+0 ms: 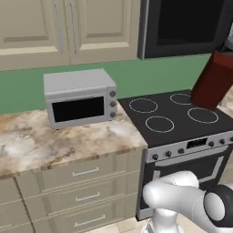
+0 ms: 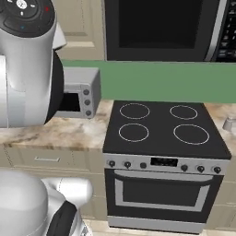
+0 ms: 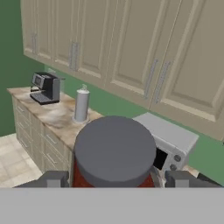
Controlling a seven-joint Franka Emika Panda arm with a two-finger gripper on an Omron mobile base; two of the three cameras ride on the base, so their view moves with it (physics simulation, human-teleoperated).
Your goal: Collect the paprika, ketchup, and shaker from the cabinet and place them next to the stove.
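Note:
The paprika, a dark red jar with a dark grey lid, sits between my two fingertips in the hand view. My gripper is shut on it. In the left base view the paprika hangs tilted in the air above the right rear of the stove. The stove has a black top with four white rings. A small pale grey object, possibly the shaker, stands on the counter right of the stove, cut by the frame edge. The ketchup and the cabinet are out of view.
A grey toaster oven stands on the marble counter left of the stove. A black microwave hangs above the stove. Farther along the counter are a coffee machine and a grey cylinder. My arm rises at the left.

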